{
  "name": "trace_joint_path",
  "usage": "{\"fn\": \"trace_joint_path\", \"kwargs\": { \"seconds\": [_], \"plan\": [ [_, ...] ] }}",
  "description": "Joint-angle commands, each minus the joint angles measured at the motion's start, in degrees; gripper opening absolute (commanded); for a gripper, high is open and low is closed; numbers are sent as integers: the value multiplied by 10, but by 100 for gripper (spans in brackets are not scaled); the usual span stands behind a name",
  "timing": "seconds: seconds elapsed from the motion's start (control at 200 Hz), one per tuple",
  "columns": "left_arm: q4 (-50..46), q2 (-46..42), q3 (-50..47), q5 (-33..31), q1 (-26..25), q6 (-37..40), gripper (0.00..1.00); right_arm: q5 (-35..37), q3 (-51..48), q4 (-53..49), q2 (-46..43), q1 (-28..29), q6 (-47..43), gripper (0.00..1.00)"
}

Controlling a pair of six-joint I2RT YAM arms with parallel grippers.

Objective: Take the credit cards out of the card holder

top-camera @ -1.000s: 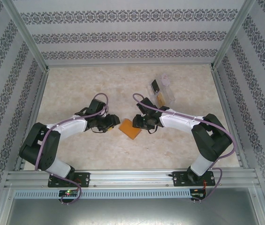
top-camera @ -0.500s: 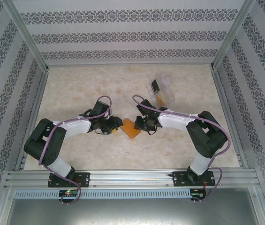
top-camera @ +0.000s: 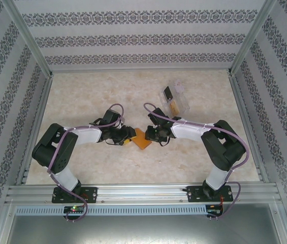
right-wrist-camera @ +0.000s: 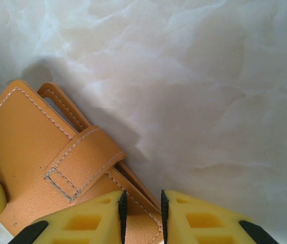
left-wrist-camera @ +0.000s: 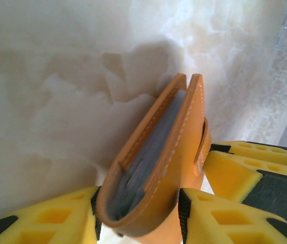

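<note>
1. The card holder [top-camera: 141, 139] lies approx. mid-table [top-camera: 82, 96], btw. the two grippers. Its covers are slightly parted (greyish pockets show in the gap, left wrist view).
2. The left gripper [top-camera: 126, 135] sits at the holder's 9 o'clock. Its jaws are part-closed, w/ one pad on each side of the holder's near end, still closing, not yet clamping it.
3. The right gripper [top-camera: 152, 135] sits at the holder's 3 o'clock, touching it. Its jaws are almost together, w/ only a narrow slit left. In the right wrist view the holder's corner edge runs into that slit, and the strap tab [right-wrist-camera: 82, 162] is at approx. 10 o'clock from the fingertips. Can't tell if the edge is actually pinched.
4. The clear tray [top-camera: 180, 86] is at the holder's 1 o'clock, well apart. In it lie a dark card [top-camera: 167, 92] and a yellow-orange card [top-camera: 173, 107].
</note>
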Motion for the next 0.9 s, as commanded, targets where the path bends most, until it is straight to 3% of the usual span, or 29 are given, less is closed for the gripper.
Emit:
{"fn": "trace_joint_path", "kwargs": {
  "seconds": [0.0,0.27,0.405,0.694,0.824,0.844,0.894],
  "plan": [
    [27,5,18,22,-6,15,43,-9,-11,1,18,-2,11,27],
    [-72,-12,51,0,14,111,18,-3,4,-8,-47,-25,-66,35],
    [-187,-47,103,-54,16,193,13,8,25,-42,-94,-51,-113,53],
    [-418,-79,252,-363,5,338,13,82,7,-59,-215,-102,-156,73],
    [-474,-40,307,-544,-21,354,13,156,-32,-53,-279,-114,-152,91],
    [-481,-32,313,-561,-24,354,13,159,-37,-53,-289,-117,-150,97],
    [-486,-13,322,-604,-31,355,12,159,-51,-51,-307,-127,-145,98]
  ]
}}
